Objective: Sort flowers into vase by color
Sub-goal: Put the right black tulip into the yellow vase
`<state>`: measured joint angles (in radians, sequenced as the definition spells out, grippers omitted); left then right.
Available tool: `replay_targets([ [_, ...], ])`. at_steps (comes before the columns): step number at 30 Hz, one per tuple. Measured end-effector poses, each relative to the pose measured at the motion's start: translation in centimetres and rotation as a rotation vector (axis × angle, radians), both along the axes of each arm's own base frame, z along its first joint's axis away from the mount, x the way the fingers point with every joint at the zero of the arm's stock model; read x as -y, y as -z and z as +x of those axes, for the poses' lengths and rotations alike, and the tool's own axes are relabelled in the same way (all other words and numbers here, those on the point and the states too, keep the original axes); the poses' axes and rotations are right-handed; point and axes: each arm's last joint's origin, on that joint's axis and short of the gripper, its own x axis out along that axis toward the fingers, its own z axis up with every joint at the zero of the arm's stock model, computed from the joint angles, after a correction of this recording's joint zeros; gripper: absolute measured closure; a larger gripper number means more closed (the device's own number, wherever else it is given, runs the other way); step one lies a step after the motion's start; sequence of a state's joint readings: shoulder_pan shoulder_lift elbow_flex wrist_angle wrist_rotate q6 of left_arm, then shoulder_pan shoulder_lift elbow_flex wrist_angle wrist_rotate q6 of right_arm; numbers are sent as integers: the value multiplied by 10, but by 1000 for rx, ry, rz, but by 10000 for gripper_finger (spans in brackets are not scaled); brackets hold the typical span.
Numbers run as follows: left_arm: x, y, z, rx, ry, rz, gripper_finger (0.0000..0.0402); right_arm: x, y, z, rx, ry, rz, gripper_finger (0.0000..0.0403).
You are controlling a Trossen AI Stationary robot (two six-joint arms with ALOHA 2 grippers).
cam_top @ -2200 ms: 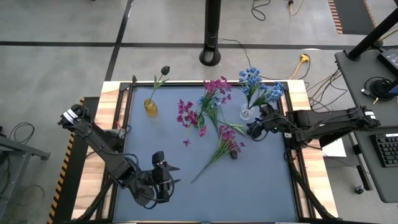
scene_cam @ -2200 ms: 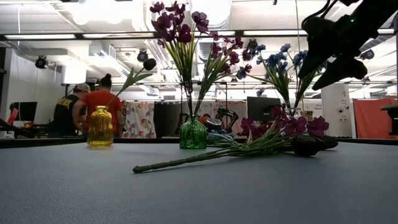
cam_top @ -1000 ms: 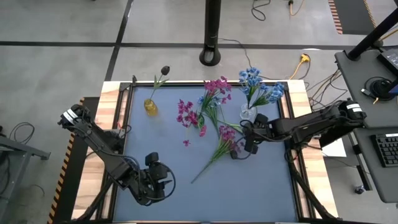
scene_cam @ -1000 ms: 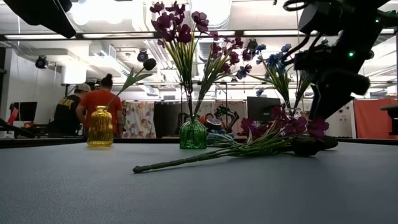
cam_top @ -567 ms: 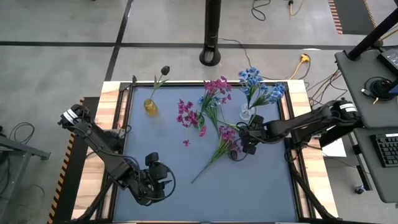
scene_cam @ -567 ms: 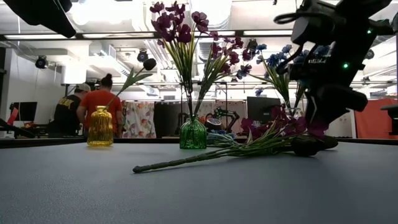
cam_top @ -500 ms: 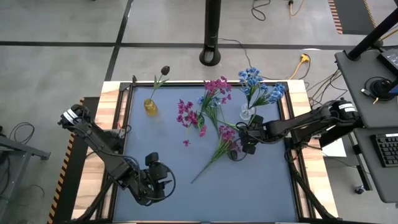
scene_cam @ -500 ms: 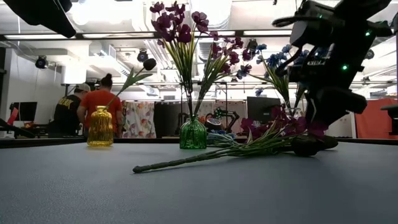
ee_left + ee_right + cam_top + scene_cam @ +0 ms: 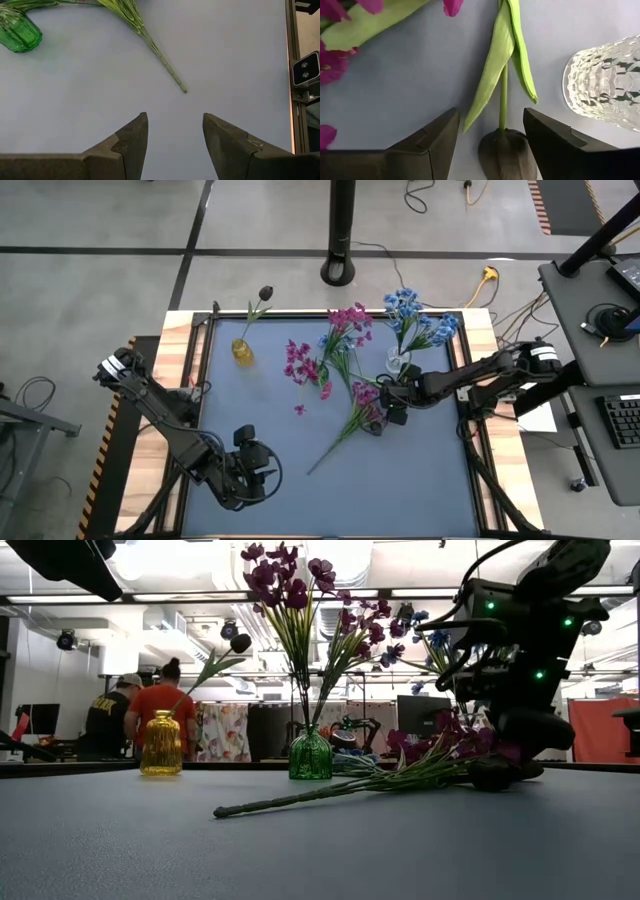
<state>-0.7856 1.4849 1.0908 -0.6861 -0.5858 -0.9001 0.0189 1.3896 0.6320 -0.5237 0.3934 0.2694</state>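
Note:
A dark tulip lies on the blue mat, its bud (image 9: 507,150) between the fingers of my open right gripper (image 9: 491,125). Its stem and green leaves (image 9: 502,65) run away from the gripper. In the low view the bud (image 9: 495,773) rests on the mat under that gripper (image 9: 530,730). Beside it lies a magenta sprig (image 9: 355,415). The clear vase (image 9: 602,85) holds blue flowers (image 9: 415,320). My left gripper (image 9: 175,135) hangs open over the mat's near left part (image 9: 255,470). My right gripper comes down on the bud from above, slanting, one finger on each side. One finger (image 9: 555,145) stands right against the bud's side; I cannot tell whether it touches. Bare mat shows between the bud and the other finger (image 9: 435,145). The bud lies on the mat.
A yellow vase (image 9: 241,352) at the far left holds one dark tulip (image 9: 265,293). A green vase (image 9: 310,755) holds magenta flowers (image 9: 345,325). A small pink bloom from that bunch hangs above the mat. The sprig's stem end (image 9: 185,91) points toward my left gripper. People stand beyond the table (image 9: 160,710).
My right gripper has sunk toward the mat and shifted a little toward the table's left edge, coming down over the lying dark tulip's bud. The flowers and vases have stayed where they were.

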Motion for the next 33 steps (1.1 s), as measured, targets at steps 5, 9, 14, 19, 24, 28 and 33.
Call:
replay_targets([
  [5,0,0,0,1,0,0,228,-1,-1,0,9,1,36,211],
  [9,0,0,0,2,0,-1,228,-2,-3,-2,8,1,78,250],
  [14,0,0,0,8,-4,3,228,-3,-3,-3,4,12,116,308],
  [19,0,0,0,8,-4,2,228,-5,-2,-6,-15,53,181,353],
  [24,0,0,0,8,-4,3,228,-8,-6,-12,-103,103,222,374],
  [28,0,0,0,8,-4,2,228,-12,-16,-11,-147,121,235,374],
  [33,0,0,0,8,-4,2,228,-18,-28,-13,-216,173,250,374],
])
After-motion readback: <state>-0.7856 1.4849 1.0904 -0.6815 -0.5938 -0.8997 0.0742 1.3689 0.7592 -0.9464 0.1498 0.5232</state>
